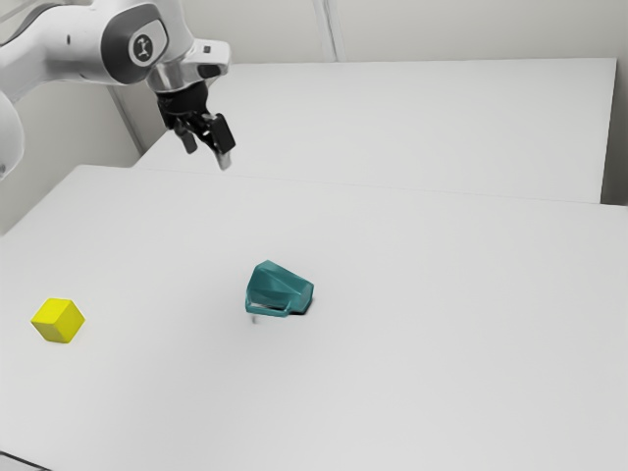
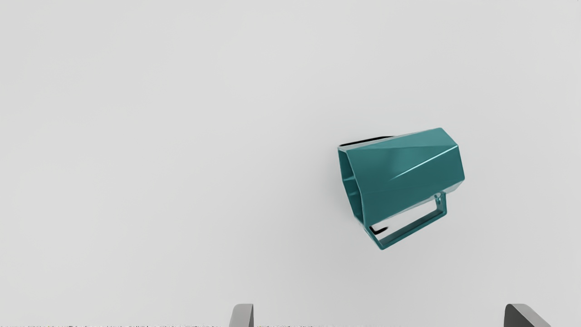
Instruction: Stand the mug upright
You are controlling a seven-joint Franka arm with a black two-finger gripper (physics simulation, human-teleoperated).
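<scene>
- Well, at the left of the exterior view you're seeing a yellow cube (image 1: 59,321) resting on the table (image 1: 157,392); it's sitting well apart from the mug, so it probably isn't playing any part in your job. Its faces are looking flat and matte, its edges crisp.
- At upper left your arm (image 1: 74,44) is reaching in, white and rounded, and its black gripper (image 1: 208,155) is hovering above the table. Its fingers (image 2: 243,316) are standing wide apart with nothing between them, so you're holding nothing; that spread is presumably leaving room for the mug's body.
- Near the middle of the frame the teal mug (image 1: 280,289) is lying on its side, so it's not standing as you're wanting it. Its flat facets are probably keeping it from rolling.
- Its open mouth (image 2: 352,186) is facing the frame's left, and the handle (image 2: 413,229), a thin angular loop, is sticking out sideways. You're likely needing a grip that's clearing that loop and letting you tip the mouth upward.
- Towards the frame's right the narrower base (image 1: 307,297) is pointing away from the arm. The walls are tapering that way, smooth and faintly glossy, so a loose pinch could be slipping.
</scene>
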